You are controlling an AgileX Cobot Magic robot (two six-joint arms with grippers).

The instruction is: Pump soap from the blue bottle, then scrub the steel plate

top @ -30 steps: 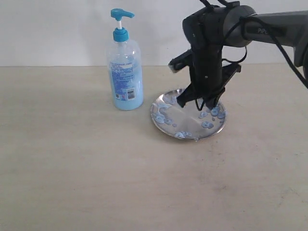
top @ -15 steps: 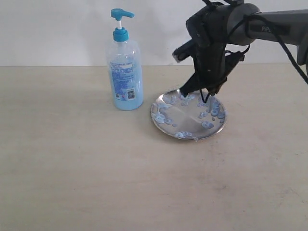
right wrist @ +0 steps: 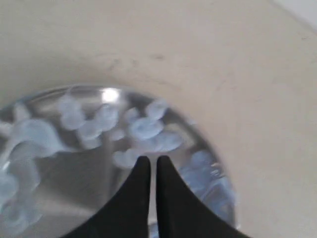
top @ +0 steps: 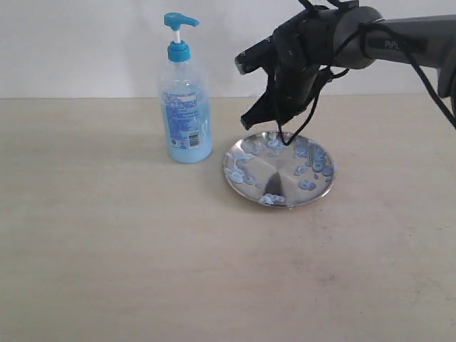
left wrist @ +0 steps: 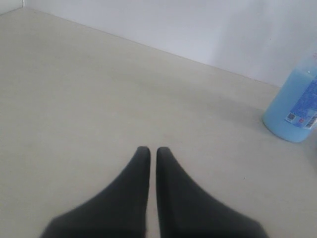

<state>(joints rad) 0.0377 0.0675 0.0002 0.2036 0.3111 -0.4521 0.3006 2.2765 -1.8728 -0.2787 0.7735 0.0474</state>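
The blue bottle (top: 187, 107) stands upright on the table, its lower half full of light blue soap (top: 188, 146). Right of it lies the steel plate (top: 274, 174), dotted with bluish soap blobs (top: 308, 184). My right gripper (top: 285, 140) is shut and empty, its tips low over the plate's far part. In the right wrist view the shut gripper (right wrist: 150, 158) points at soap blobs (right wrist: 143, 128) on the plate (right wrist: 69, 171). My left gripper (left wrist: 149, 148) is shut on nothing above bare table, with the bottle's base (left wrist: 297, 106) off to one side. The exterior view does not show the left arm.
The black right arm (top: 385, 35) reaches in from the right, with cables hanging near the plate. A white wall (top: 85, 43) runs along the table's far edge. The beige tabletop (top: 142, 271) spreads in front of the bottle and plate.
My right gripper has swung from the plate's right side toward its far left part, nearer the bottle, staying shut. The bottle and plate have not moved.
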